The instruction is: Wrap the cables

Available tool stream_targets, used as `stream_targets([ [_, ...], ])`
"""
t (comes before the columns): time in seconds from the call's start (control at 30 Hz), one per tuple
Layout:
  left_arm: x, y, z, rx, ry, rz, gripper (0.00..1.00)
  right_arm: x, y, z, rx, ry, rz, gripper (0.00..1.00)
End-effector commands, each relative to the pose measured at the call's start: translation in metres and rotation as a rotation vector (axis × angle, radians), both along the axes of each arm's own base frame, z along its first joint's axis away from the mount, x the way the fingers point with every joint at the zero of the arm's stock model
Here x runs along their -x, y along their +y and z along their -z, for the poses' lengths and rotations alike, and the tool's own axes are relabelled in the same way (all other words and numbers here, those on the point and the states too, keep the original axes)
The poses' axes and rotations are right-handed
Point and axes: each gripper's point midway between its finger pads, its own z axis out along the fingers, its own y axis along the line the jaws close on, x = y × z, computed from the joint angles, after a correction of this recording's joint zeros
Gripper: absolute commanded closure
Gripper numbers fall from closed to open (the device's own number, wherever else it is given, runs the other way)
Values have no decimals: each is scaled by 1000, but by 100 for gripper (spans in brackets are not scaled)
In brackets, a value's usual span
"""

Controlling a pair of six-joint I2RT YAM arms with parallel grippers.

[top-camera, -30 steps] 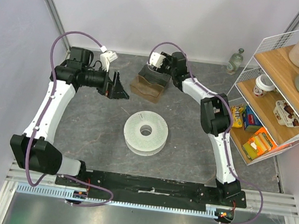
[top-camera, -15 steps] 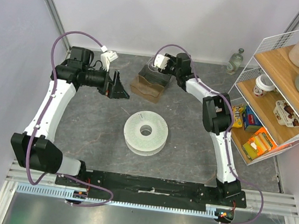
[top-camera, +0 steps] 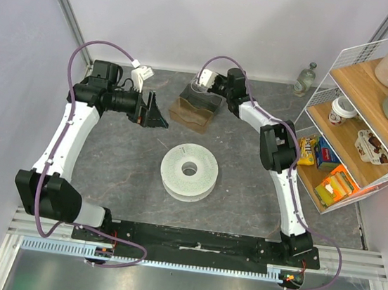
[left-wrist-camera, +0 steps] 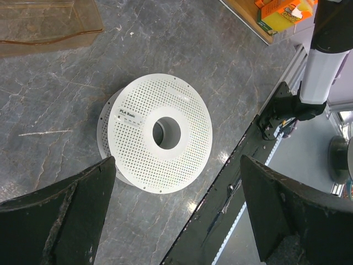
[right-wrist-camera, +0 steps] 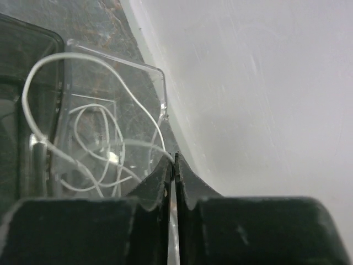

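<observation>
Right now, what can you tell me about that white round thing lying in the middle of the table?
It is a white plastic-looking spool lying flat on the grey marbled table. Its top disc is peppered with small holes around a wide central hole and carries a small label reading PLA Basic. A second disc peeks out underneath. Only the table touches it.

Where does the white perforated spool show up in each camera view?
Top external: white spool at the centre of the table.
Left wrist: white spool mid-frame, lying flat.
Right wrist: not in it; right gripper pinches cable at the plastic bin.
Shared landmark: the plastic bin, in the top external and right wrist views.
</observation>
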Motion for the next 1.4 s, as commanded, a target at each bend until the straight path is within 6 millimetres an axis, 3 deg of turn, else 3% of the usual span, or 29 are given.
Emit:
stream_targets([
  [0.0, -6, 1, -18, 14, -28, -31, 1, 12, 6, -91, -97, -126, -43, 99],
  [0.1, -11, 4, -21, -1, -44, -57, 1, 24, 4, -130, -150, -145, -47, 100],
  [0.27, -18, 11, -31, -35, -96, -104, 1, 53, -5, -223, -282, -201, -42, 100],
  [0.5, -19, 12, -48, -29, -147, -129, 1, 99, -34, -351, -427, -306, -14, 100],
  [0.67, -19, 14, -58, -35, -199, -128, 2, 144, -60, -439, -536, -398, -2, 100],
  [0.93, -13, 10, -78, -6, -311, -88, 6, 225, -98, -550, -679, -556, -8, 100],
  [1.17, -4, -4, -91, 49, -358, -8, 12, 289, -140, -614, -753, -729, 37, 100],
  [1.27, -1, -11, -95, 58, -375, 29, 12, 315, -149, -624, -737, -774, 28, 100],
  [1.37, 7, -22, -101, 64, -412, 83, 13, 328, -154, -619, -724, -774, 28, 100],
])
